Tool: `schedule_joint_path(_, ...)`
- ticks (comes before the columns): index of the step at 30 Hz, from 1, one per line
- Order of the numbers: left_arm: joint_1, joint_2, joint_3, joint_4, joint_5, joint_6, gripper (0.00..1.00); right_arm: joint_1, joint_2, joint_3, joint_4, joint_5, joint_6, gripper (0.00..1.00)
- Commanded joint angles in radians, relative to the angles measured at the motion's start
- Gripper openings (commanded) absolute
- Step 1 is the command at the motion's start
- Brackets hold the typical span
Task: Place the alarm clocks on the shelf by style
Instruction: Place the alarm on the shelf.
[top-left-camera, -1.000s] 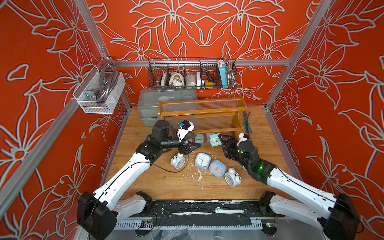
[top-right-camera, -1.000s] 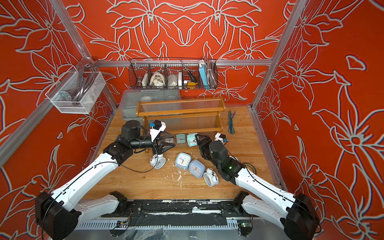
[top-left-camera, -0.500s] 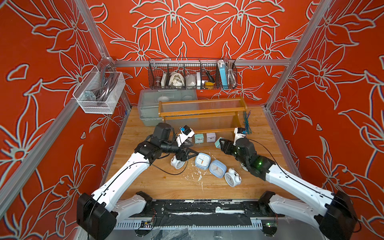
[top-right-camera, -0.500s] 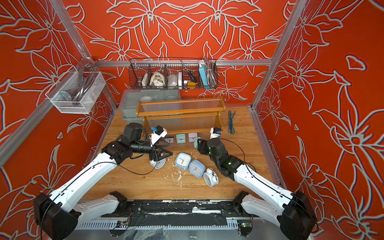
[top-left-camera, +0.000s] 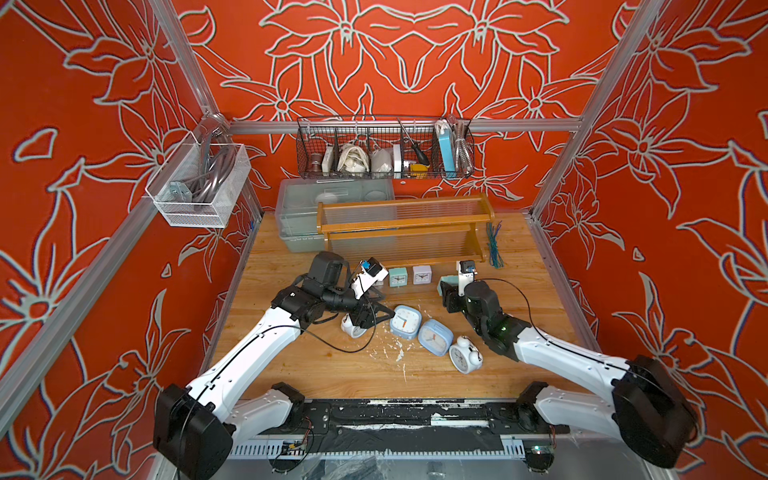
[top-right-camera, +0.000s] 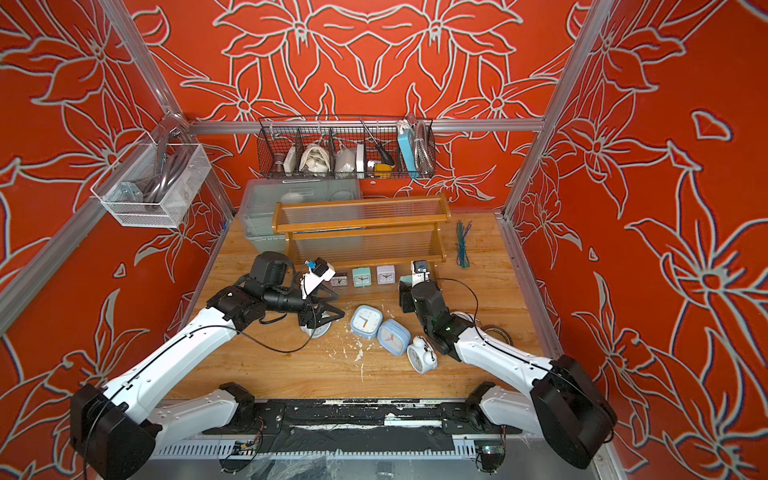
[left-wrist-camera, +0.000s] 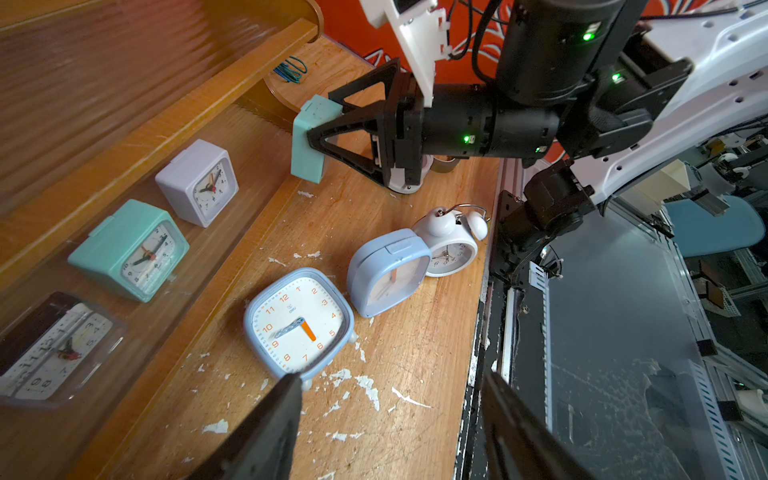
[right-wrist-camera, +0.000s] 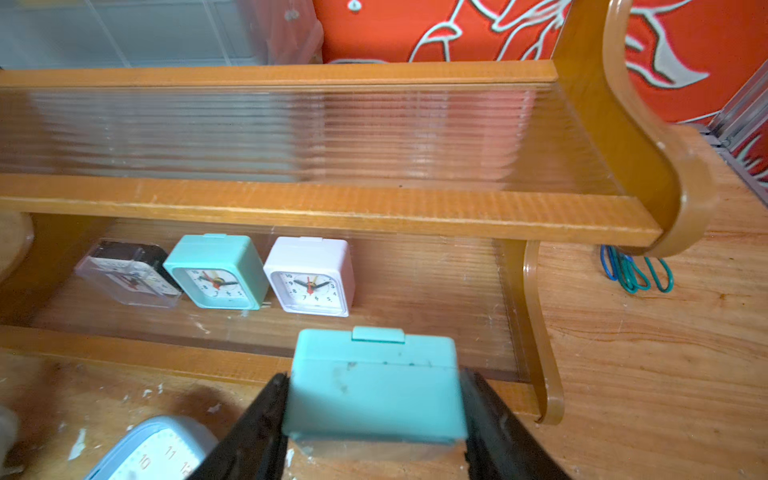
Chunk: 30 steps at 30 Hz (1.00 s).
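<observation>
Orange numerals 1 to 12 ring the pale-blue clock (left-wrist-camera: 299, 324); black numerals circle the white clock (right-wrist-camera: 309, 276)

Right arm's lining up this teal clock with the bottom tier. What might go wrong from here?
1. The held teal clock sits low in the right gripper; pushed forward, it may catch the shelf's bottom front rail.
2. The free spot is beside the white clock; drifting sideways could topple it.
3. The left gripper, jaws open, hangs close to a pale-blue clock and might nudge it.
</observation>
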Motion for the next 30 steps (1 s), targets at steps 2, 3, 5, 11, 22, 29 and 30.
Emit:
schedule_joint_path(2, 0.002, -0.026, -0.016, -0.004, 0.001, -0.004, 0.69, -0.036, 0.063, -0.012, 0.150, 0.040, -0.028, 0.50)
schedule_joint_path(3, 0.001, -0.026, -0.018, -0.002, -0.001, -0.004, 0.69, -0.044, 0.081, -0.014, 0.164, 0.037, -0.025, 0.49)
schedule_joint_path(5, 0.003, -0.027, -0.021, -0.001, -0.003, -0.004, 0.69, -0.058, 0.119, -0.016, 0.202, 0.032, -0.021, 0.48)
schedule_joint_path(11, 0.004, -0.029, -0.029, -0.002, -0.004, -0.004, 0.69, -0.081, 0.215, -0.001, 0.276, 0.032, -0.029, 0.47)
schedule_joint_path(22, 0.009, -0.035, -0.036, -0.004, -0.004, -0.002, 0.69, -0.098, 0.358, 0.033, 0.345, 0.056, -0.045, 0.47)
schedule_joint_path(29, 0.011, -0.033, -0.038, -0.002, -0.003, -0.003, 0.69, -0.099, 0.400, 0.075, 0.337, 0.076, -0.073, 0.47)
schedule_joint_path(30, 0.011, -0.033, -0.038, -0.002, -0.003, -0.003, 0.69, -0.099, 0.406, 0.082, 0.335, 0.079, -0.076, 0.48)
